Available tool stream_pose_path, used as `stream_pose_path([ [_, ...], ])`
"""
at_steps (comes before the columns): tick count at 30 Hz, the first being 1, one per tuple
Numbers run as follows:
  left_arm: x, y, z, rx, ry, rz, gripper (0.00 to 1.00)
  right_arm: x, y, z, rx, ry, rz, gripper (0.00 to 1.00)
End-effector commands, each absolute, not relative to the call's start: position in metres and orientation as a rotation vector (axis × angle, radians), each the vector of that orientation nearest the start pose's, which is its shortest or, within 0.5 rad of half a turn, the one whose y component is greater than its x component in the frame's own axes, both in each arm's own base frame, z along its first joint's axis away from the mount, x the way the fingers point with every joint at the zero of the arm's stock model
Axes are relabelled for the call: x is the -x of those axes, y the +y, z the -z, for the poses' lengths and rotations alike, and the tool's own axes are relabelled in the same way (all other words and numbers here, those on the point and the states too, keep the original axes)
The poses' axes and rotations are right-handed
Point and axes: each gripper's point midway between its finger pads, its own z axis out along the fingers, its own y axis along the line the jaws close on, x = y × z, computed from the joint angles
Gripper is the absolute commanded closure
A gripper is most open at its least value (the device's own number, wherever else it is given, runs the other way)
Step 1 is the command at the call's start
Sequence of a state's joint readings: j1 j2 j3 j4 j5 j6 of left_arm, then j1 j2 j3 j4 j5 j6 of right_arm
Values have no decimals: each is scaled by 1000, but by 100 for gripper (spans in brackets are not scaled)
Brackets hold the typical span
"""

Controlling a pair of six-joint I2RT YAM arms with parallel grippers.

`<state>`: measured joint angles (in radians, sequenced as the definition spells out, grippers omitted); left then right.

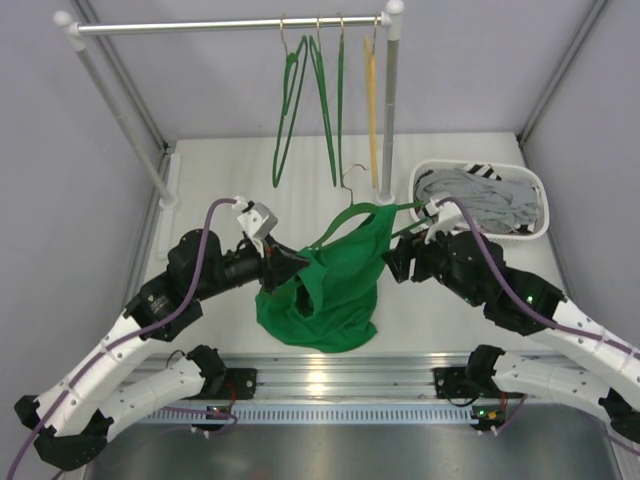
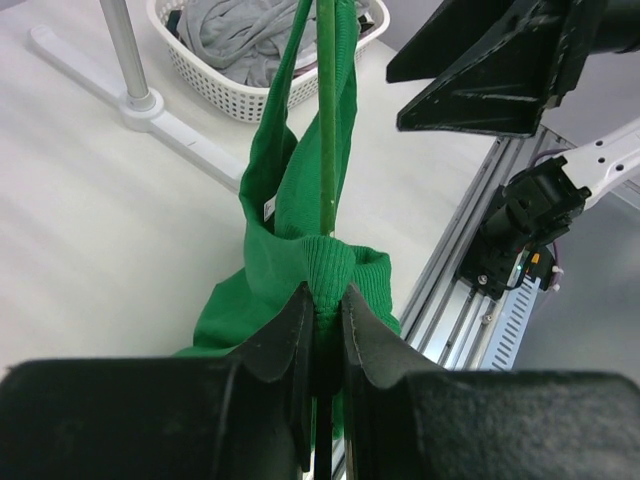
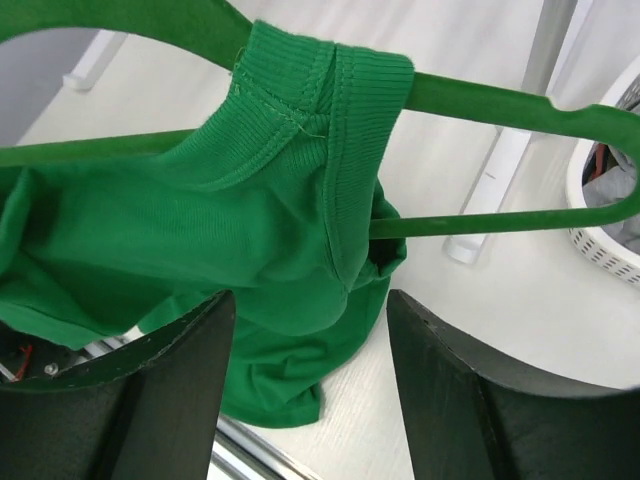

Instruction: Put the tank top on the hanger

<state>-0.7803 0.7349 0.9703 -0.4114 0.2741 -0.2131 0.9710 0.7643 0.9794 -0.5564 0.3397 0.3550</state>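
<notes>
The bright green tank top [image 1: 335,290] hangs in the middle of the table, its lower part bunched on the surface. One ribbed strap [image 3: 340,80] is looped over an arm of the green hanger [image 3: 500,100], whose metal hook [image 1: 352,180] points toward the rack. My left gripper [image 2: 325,300] is shut on the other ribbed strap, right where the hanger's arm [image 2: 325,120] enters the fabric. In the top view the left gripper [image 1: 298,266] is at the garment's left edge. My right gripper [image 3: 310,295] is open and empty, just right of the tank top [image 3: 200,230].
A rail at the back holds several green hangers [image 1: 300,100] and a yellow one [image 1: 371,100]. A white basket [image 1: 535,230] of grey striped clothes stands at the right. The rack's post and foot [image 2: 140,100] stand behind the garment. The aluminium rail [image 1: 330,375] runs along the near edge.
</notes>
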Motion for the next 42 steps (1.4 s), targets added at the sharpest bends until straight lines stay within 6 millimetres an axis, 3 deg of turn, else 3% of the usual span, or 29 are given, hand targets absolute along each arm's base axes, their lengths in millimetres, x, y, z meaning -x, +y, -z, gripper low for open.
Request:
stream_pose_path([
  [1, -155, -235, -385, -673, 1506, 1004, 100, -205, 211, -303, 356, 1829, -564, 37],
  [3, -153, -234, -388, -677, 1504, 1007, 100, -212, 213, -303, 352, 1824, -539, 38],
  [6, -151, -233, -392, -682, 1500, 1009, 100, -220, 215, -307, 332, 1810, -512, 49],
  [7, -150, -232, -396, -679, 1492, 1009, 100, -222, 216, -309, 330, 1810, -500, 59],
  [10, -148, -229, -400, -676, 1487, 1004, 100, -226, 213, -315, 315, 1797, -479, 74],
  [11, -148, -228, -401, -676, 1487, 997, 100, -226, 211, -322, 303, 1785, -478, 83],
  [14, -149, -222, -405, -663, 1489, 968, 100, -224, 198, -341, 274, 1756, -462, 93],
  [19, -146, -213, -415, -642, 1466, 952, 100, -216, 182, -366, 258, 1712, -468, 94],
  [21, -146, -212, -417, -638, 1464, 950, 100, -214, 182, -368, 264, 1713, -477, 92],
  [24, -147, -207, -423, -619, 1454, 929, 100, -215, 177, -367, 253, 1714, -450, 98],
  [31, -144, -194, -441, -577, 1426, 905, 100, -205, 167, -382, 257, 1687, -483, 96],
  [39, -135, -186, -440, -565, 1426, 913, 100, -203, 170, -372, 280, 1710, -487, 88],
  [42, -131, -183, -433, -565, 1439, 924, 100, -201, 180, -368, 308, 1723, -520, 73],
])
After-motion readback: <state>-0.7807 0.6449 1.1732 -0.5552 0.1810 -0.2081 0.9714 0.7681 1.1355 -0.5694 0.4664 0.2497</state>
